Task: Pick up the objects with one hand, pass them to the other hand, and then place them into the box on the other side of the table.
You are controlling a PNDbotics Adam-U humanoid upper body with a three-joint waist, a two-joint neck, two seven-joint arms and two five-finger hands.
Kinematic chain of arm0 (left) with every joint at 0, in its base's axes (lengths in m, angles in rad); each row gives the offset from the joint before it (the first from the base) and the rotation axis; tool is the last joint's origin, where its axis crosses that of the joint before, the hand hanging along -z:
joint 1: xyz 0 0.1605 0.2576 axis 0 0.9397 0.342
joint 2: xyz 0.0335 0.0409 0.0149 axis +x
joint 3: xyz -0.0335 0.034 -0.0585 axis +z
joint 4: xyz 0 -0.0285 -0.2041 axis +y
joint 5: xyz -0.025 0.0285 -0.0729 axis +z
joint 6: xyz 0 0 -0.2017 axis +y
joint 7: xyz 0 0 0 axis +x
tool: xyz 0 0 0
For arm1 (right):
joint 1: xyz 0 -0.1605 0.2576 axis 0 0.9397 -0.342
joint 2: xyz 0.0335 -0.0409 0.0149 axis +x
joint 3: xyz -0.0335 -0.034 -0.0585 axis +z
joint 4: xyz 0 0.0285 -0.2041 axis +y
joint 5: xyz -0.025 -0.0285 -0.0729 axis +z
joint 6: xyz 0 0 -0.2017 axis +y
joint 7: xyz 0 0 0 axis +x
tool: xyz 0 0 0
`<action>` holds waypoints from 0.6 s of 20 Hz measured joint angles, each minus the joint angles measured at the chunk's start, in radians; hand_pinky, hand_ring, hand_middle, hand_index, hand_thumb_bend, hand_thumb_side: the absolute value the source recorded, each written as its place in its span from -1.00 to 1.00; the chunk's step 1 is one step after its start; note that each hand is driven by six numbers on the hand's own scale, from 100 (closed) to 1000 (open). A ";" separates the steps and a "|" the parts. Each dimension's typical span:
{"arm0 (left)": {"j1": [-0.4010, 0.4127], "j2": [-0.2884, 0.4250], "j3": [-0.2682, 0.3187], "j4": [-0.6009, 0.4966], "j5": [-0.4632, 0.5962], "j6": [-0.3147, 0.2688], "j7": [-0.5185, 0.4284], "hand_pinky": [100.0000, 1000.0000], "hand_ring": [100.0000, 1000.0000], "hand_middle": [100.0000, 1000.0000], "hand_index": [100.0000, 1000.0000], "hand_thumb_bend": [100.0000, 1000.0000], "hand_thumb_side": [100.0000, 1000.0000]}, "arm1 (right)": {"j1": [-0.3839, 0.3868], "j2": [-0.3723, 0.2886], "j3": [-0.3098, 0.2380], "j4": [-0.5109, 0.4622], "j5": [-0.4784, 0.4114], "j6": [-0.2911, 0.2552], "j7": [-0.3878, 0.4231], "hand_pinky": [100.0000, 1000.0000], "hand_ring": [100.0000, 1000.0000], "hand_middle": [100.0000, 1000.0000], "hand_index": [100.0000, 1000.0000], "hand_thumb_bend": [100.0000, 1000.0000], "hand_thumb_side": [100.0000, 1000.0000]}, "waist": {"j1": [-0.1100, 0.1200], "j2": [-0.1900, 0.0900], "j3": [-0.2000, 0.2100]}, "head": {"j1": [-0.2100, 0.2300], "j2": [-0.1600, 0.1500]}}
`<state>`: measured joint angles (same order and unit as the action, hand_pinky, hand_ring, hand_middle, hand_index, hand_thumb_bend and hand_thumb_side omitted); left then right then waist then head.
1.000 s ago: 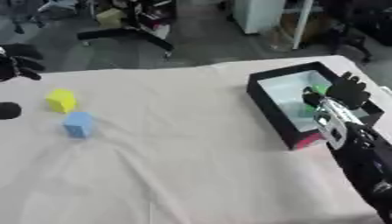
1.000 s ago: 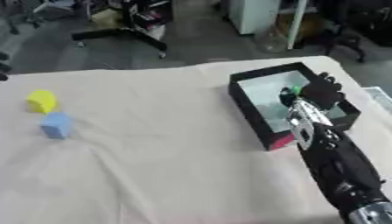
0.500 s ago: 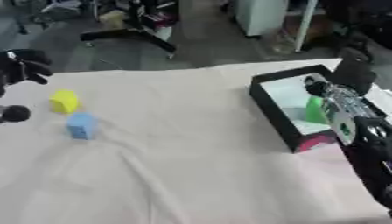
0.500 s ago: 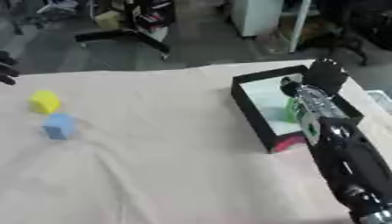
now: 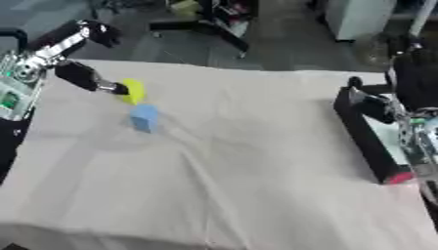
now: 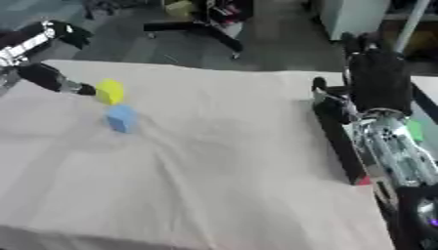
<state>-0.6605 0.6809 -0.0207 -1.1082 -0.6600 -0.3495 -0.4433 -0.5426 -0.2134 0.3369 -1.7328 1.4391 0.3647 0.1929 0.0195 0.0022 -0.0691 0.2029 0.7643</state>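
Observation:
A yellow block [image 5: 133, 91] and a blue block [image 5: 143, 117] lie close together on the white cloth at the left. My left hand [image 5: 41, 57] comes in from the upper left, open, with one fingertip held above the yellow block, not touching it. At the right edge stands the black box [image 5: 365, 137] with a red corner. A green object [image 6: 414, 130] lies inside it. My right hand [image 6: 376, 78] hovers upright over the box's near wall, open and holding nothing.
The cloth-covered table [image 5: 239, 166] spreads between the blocks and the box, with creases across its middle. Beyond the far edge are office chair bases [image 5: 205, 24] and a white cabinet [image 6: 351, 17] on the floor.
The camera has tilted, so the whole scene has shifted. My left hand has moved toward the yellow block, still well above it. My right hand has lifted off the green object, which stays in the box.

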 measured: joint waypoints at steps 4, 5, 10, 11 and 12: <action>-0.100 0.000 -0.068 0.213 -0.194 -0.093 -0.029 0.72 0.42 0.32 0.66 0.21 -0.60 | 0.014 0.041 0.032 -0.034 -0.003 -0.022 0.004 0.05 0.62 0.45 0.85 -0.68 -0.32 | -0.003 0.000 -0.009 | 0.008 -0.001; -0.116 -0.006 -0.075 0.255 -0.232 -0.114 -0.026 0.72 0.42 0.32 0.66 0.20 -0.60 | 0.014 0.046 0.035 -0.036 -0.005 -0.025 0.003 0.06 0.62 0.45 0.85 -0.69 -0.32 | -0.004 0.000 -0.009 | 0.008 -0.001; -0.165 -0.064 -0.089 0.395 -0.379 -0.186 0.020 0.72 0.42 0.32 0.66 0.15 -0.62 | 0.014 0.055 0.042 -0.037 -0.010 -0.030 0.000 0.06 0.62 0.45 0.86 -0.72 -0.32 | -0.004 0.000 -0.013 | 0.014 -0.001; -0.168 -0.077 -0.089 0.413 -0.402 -0.194 0.032 0.73 0.42 0.32 0.66 0.15 -0.61 | 0.014 0.056 0.043 -0.037 -0.010 -0.030 0.000 0.06 0.62 0.45 0.86 -0.72 -0.32 | -0.004 0.000 -0.014 | 0.016 -0.001; -0.171 -0.088 -0.089 0.428 -0.424 -0.201 0.046 0.73 0.42 0.32 0.66 0.15 -0.60 | 0.014 0.057 0.044 -0.037 -0.010 -0.031 0.000 0.06 0.62 0.45 0.86 -0.73 -0.31 | -0.005 0.000 -0.015 | 0.017 -0.001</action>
<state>-0.8318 0.5924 -0.1095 -0.6803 -1.0838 -0.5505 -0.3976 -0.5283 -0.1569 0.3812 -1.7697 1.4290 0.3341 0.1926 0.0150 0.0025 -0.0844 0.2196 0.7628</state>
